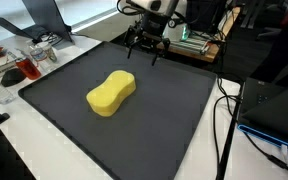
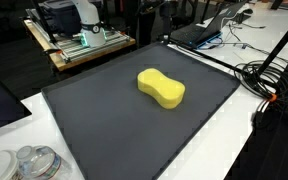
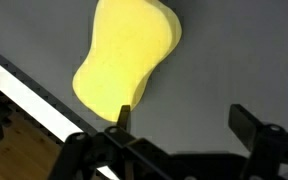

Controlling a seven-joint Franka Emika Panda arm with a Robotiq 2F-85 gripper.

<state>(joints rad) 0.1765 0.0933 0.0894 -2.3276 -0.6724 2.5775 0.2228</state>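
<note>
Ahead of the spread, empty jaws, the yellow peanut-shaped foam sponge (image 3: 129, 55) lies flat on the dark grey mat (image 1: 174, 120) (well apart from them); seemingly the approach step, calling next for centring above its waist.

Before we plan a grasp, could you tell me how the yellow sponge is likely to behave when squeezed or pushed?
The yellow sponge looks like soft foam, so it probably compresses and feels light. Lying flat on the dark mat, it should slide rather than roll or tip.
</note>
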